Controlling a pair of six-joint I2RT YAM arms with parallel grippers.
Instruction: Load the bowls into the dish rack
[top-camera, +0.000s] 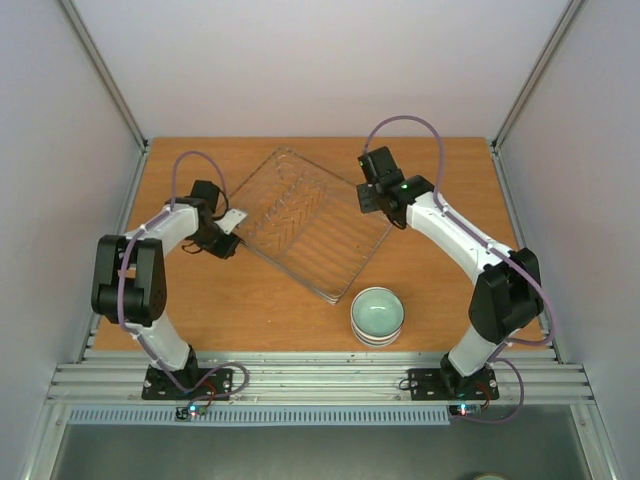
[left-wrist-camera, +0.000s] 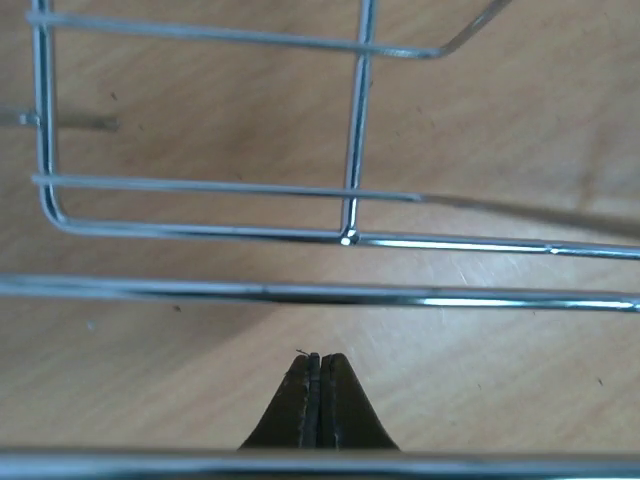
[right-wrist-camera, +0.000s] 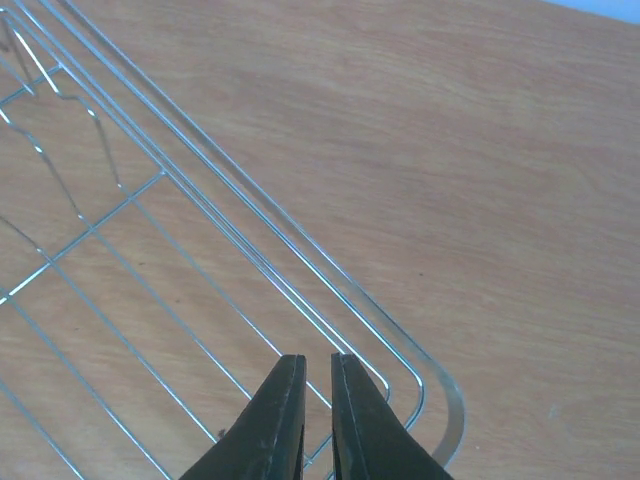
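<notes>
The bowls (top-camera: 377, 314) stand stacked near the front of the table, with a pale blue-green one on top. The dish rack (top-camera: 262, 177), of silver wire, lies turned diagonally at the table's middle with nothing in it. My left gripper (top-camera: 238, 221) is at the rack's left corner. In the left wrist view my left gripper (left-wrist-camera: 320, 357) is shut on nothing, poking between the rack's side wires (left-wrist-camera: 200, 290). My right gripper (top-camera: 372, 205) hovers over the rack's right corner. There my right gripper (right-wrist-camera: 318, 360) shows a narrow gap with nothing in it, just above the rack's rim (right-wrist-camera: 300, 262).
Metal frame posts and pale walls close in the wooden table (top-camera: 440, 290) on three sides. Both arm bases sit on the rail at the near edge. The bowl stack is a little off the rack's near corner.
</notes>
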